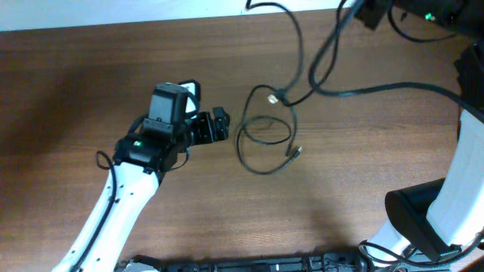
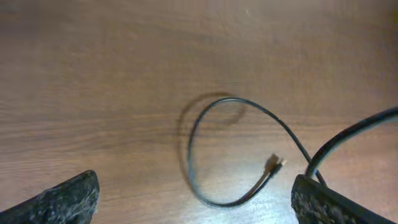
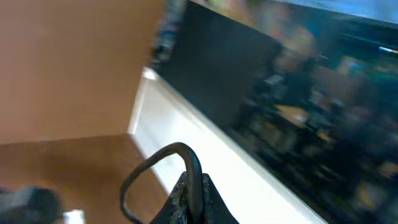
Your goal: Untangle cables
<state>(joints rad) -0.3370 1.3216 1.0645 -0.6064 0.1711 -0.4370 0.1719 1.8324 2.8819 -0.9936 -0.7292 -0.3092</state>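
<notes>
The cables (image 1: pixel 266 140) lie right of the table's centre as thin black cords. One forms a loop ending in a small plug (image 1: pixel 295 153), and another plug (image 1: pixel 272 97) lies above it. A strand (image 1: pixel 318 75) rises from there toward the top right, where my right gripper (image 1: pixel 364 11) is held up. The right wrist view shows that gripper (image 3: pixel 189 200) shut on a black cable (image 3: pixel 186 155) that arches out of it. My left gripper (image 1: pixel 224 125) stands just left of the loop. In its wrist view it (image 2: pixel 196 211) is open over the loop (image 2: pixel 202 168) and plug (image 2: pixel 275 163), holding nothing.
A thicker black cable (image 1: pixel 393 87) runs across the upper right of the table toward the right arm's white base (image 1: pixel 454 196). The table's far edge meets a white strip (image 3: pixel 186 118) and a dark wall.
</notes>
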